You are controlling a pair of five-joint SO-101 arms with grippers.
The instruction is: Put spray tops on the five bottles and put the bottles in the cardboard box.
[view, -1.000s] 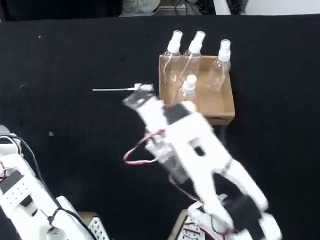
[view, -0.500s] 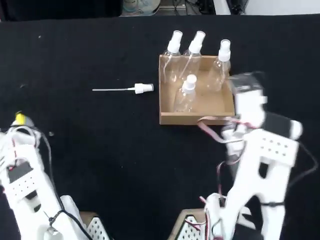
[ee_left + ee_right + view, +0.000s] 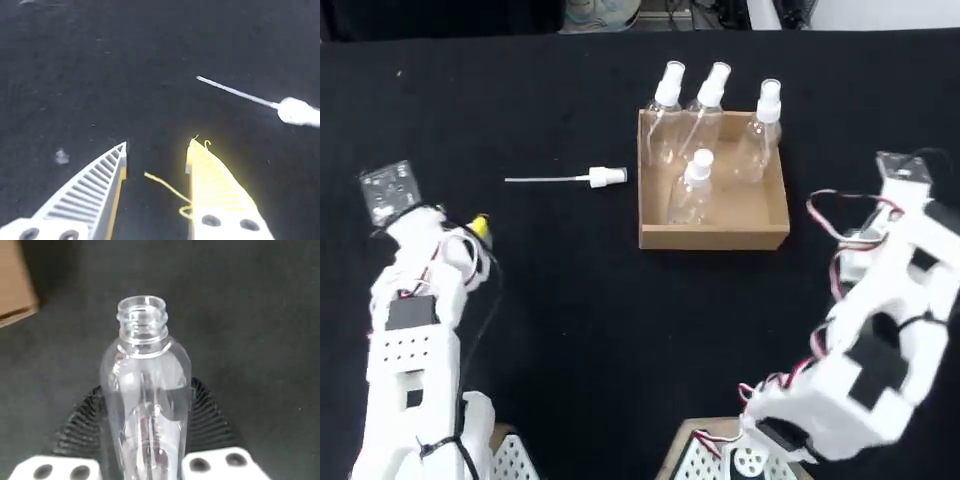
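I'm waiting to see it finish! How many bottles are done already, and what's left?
Four capped bottles stand in the cardboard box: done. The right gripper holds the fifth bottle, its neck bare. The last spray top lies on the table beside the box, ahead of the open left gripper. To do: top that bottle and box it.

Upper centre of the frame, the cardboard box holds four bottles — three along its far wall, one in front; a spray top lies just left, the left gripper farther left — the right gripper, right of the box, grips a fifth bottle.
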